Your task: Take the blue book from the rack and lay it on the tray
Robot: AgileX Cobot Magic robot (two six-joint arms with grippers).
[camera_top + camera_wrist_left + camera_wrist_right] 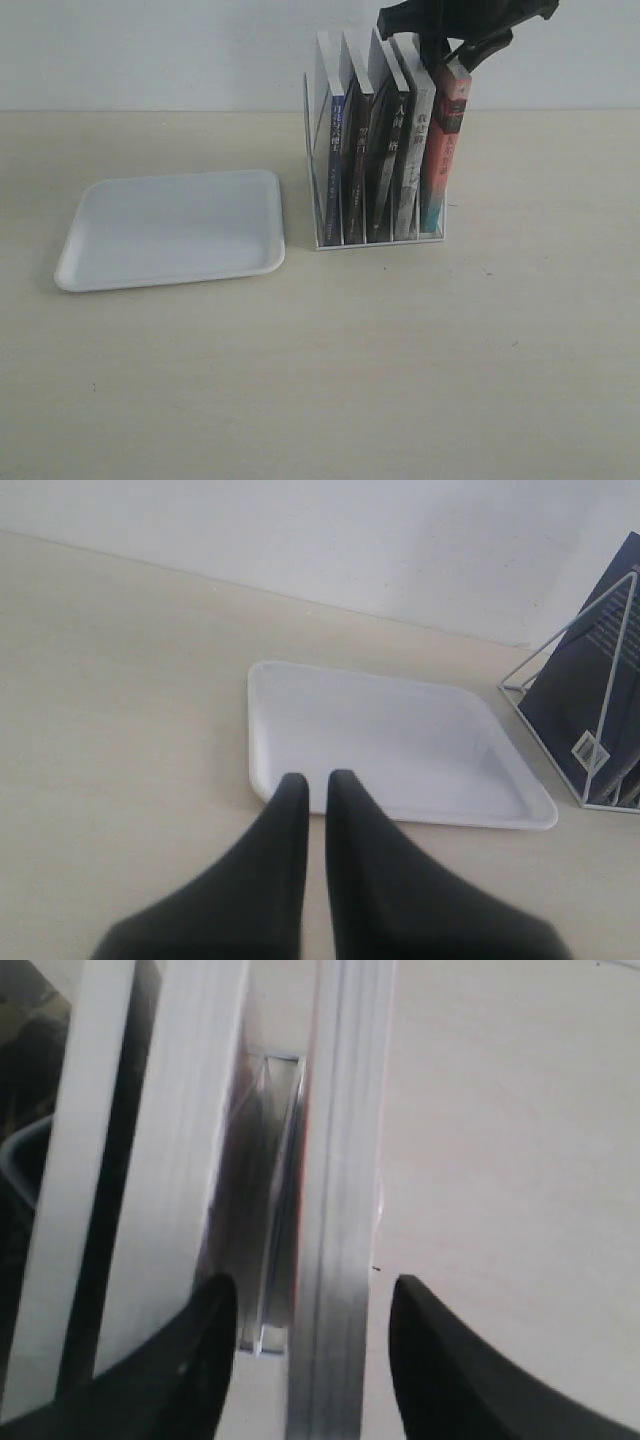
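The blue book [335, 160] stands in the leftmost slot of the white wire rack [380, 240], its blue-purple spine facing me; its dark cover [590, 700] shows behind the rack wires [565, 632] in the left wrist view. My right gripper [452, 58] is open at the rack's other end, straddling the top of the red-orange-spined book [443, 150]. Its page edge [335, 1210] runs between the fingers of that gripper [312, 1310]. The white tray [170, 230] lies bare to the left of the rack. My left gripper [315, 785] is shut and holds nothing, just short of the tray [380, 730].
Three more books [385, 150] with dark and pale spines fill the slots between the blue book and the red-orange one. The rack stands close to the tray's right edge. A pale wall rises behind the beige table [400, 380].
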